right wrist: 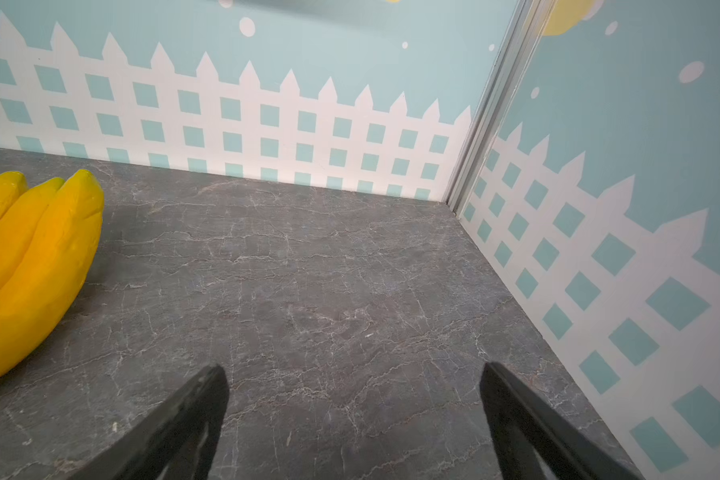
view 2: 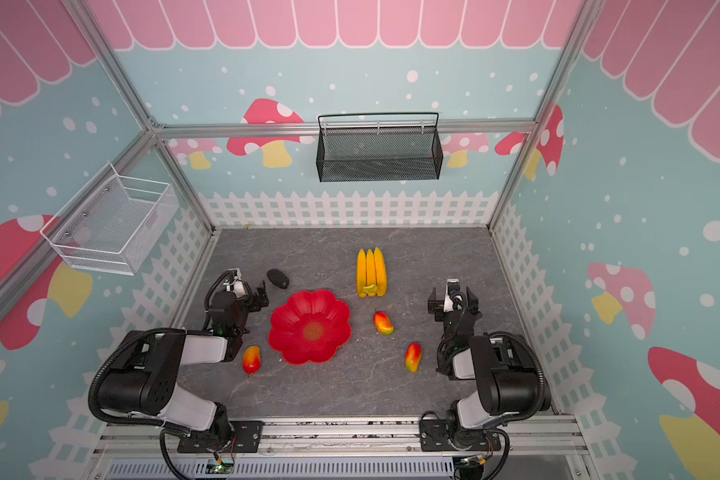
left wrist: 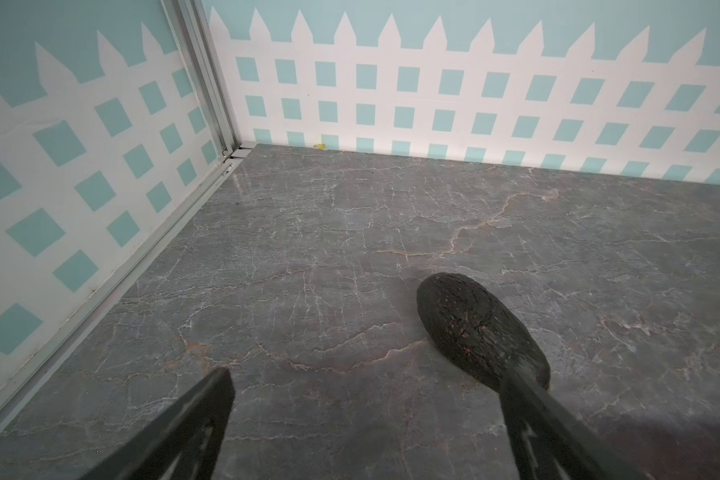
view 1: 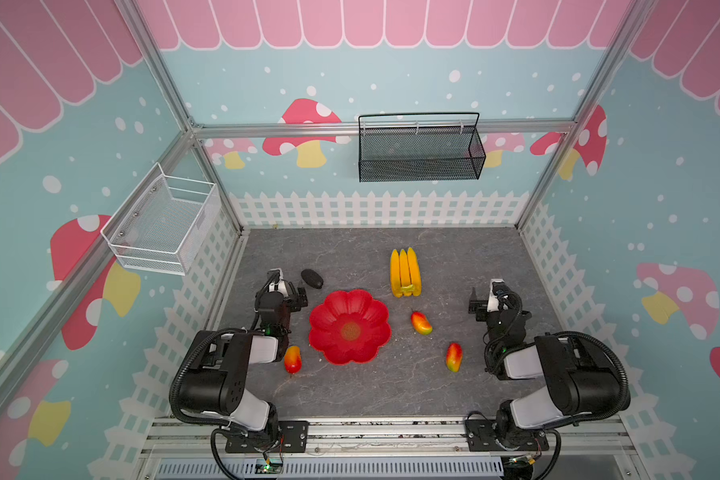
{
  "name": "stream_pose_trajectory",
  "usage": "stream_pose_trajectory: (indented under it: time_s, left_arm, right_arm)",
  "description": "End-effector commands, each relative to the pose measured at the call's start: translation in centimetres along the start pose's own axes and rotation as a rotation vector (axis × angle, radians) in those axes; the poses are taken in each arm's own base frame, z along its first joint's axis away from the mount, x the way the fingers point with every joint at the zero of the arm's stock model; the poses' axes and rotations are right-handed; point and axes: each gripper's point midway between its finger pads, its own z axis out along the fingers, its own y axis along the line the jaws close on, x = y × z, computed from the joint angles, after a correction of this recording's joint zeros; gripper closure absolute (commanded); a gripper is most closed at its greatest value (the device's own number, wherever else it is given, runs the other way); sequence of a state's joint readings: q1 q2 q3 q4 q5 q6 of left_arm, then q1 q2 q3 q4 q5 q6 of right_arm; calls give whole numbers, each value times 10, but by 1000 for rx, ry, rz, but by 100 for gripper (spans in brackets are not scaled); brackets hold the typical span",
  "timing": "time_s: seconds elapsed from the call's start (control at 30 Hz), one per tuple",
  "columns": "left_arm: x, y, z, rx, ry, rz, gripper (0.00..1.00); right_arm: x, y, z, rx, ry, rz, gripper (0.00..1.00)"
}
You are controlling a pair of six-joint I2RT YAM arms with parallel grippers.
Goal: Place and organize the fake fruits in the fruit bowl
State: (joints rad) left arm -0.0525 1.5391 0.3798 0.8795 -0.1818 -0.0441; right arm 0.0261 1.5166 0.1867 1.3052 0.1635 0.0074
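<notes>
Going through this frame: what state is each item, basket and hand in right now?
Fruit bowl: upright, empty.
Banana bunch: lying on table, outside bowl.
Mangoes: all three on table, outside bowl.
Avocado: on table, not gripped.
Left hand: open, empty.
Right hand: open, empty.
Black mesh basket: hanging, looks empty.
White wire basket: hanging, looks empty.

Right gripper (right wrist: 354,386) jaws wide apart, empty, over grey tabletop (right wrist: 329,291); banana bunch (right wrist: 30,266) beside.
</notes>
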Motion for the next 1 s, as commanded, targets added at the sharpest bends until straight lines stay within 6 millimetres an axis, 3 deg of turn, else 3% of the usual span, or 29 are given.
stream_pose_trajectory:
  time_s: [0.0, 0.53, 0.67, 0.73, 0.83, 0.9, 0.97]
  left_arm:
    - [-7, -1, 3, 12, -11, 11, 0]
    - [-7, -1, 3, 11, -11, 10, 0]
    - [-9, -4, 0, 24, -20, 20, 2]
    - [-22, -9, -7, 5, -33, 53, 3]
    - [-53, -36, -21, 10, -20, 163, 3]
    - [-74, -74, -30, 129, -27, 182, 4]
    - [-90, -137, -41, 374, -20, 178, 7]
  right_arm:
    - [-6, 1, 2, -6, -19, -11, 2]
    - [-5, 1, 2, -6, -18, -12, 2]
    - [-19, 0, -6, -5, -56, -16, 2]
    - [-27, -3, -7, 7, -19, 3, 2]
    - [-34, -2, -3, -14, 116, 113, 2]
    - [-38, 12, -6, -91, 178, 145, 2]
    - [-38, 34, -14, -211, 265, 186, 2]
